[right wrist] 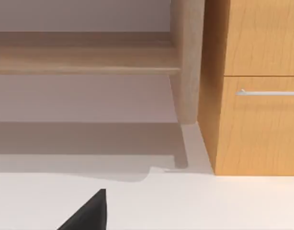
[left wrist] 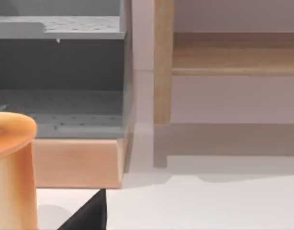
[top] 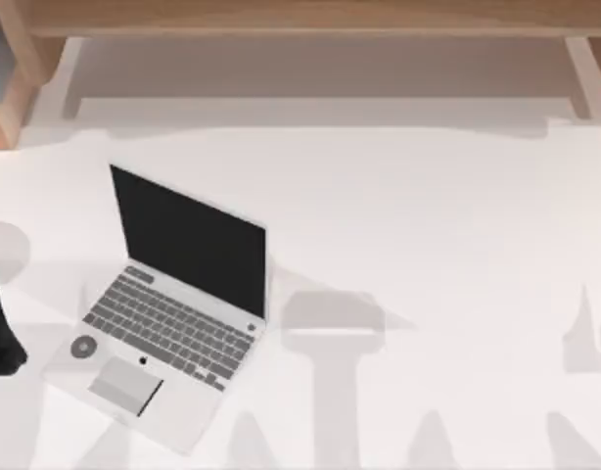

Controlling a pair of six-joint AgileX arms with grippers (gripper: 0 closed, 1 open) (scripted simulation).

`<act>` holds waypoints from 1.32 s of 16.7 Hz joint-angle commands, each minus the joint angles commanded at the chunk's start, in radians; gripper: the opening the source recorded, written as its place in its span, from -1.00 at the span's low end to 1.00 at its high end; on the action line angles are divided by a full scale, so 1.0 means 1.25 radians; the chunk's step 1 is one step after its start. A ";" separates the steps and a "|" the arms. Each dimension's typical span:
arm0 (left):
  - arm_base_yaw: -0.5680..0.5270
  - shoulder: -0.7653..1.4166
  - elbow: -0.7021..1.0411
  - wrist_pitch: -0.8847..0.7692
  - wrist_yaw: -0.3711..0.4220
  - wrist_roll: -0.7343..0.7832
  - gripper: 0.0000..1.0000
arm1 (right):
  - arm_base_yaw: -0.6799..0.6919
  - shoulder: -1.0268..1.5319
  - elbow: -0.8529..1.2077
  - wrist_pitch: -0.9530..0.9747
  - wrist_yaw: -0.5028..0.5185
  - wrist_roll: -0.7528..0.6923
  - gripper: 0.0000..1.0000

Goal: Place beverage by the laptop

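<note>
Left claw (left wrist: 87,213) low over table, grip impossible to tell, facing cup (left wrist: 10,167) standing upright just beside it, probably for pickup; laptop (top: 173,304) open nearby, awaiting cup; right claw (right wrist: 87,213) parked near cabinet (right wrist: 257,96).

Matt silver laptop (top: 173,333) on smooth white table (top: 428,225); wood-grain cabinet (right wrist: 257,86).

The laptop (top: 173,304) sits on the table (top: 428,245) toward eight o'clock, lid open, with a shelf (top: 310,20) running along twelve o'clock. The beverage (left wrist: 12,167) stands before a cabinet (left wrist: 65,96) (left wrist view); a drawer unit (right wrist: 257,86) is in the right wrist view.
</note>
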 joint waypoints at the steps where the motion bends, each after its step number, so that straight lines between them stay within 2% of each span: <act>1: 0.000 0.000 0.000 0.000 0.000 0.000 1.00 | 0.000 0.000 0.000 0.000 0.000 0.000 1.00; 4: 0.019 0.025 0.005 0.024 0.016 0.004 1.00 | 0.000 0.000 0.000 0.000 0.000 0.000 1.00; 9: 0.135 0.234 0.037 0.202 0.119 0.027 1.00 | 0.000 0.000 0.000 0.000 0.000 0.000 1.00; 22: 0.548 1.228 0.180 0.925 0.550 0.089 1.00 | 0.000 0.000 0.000 0.000 0.000 0.000 1.00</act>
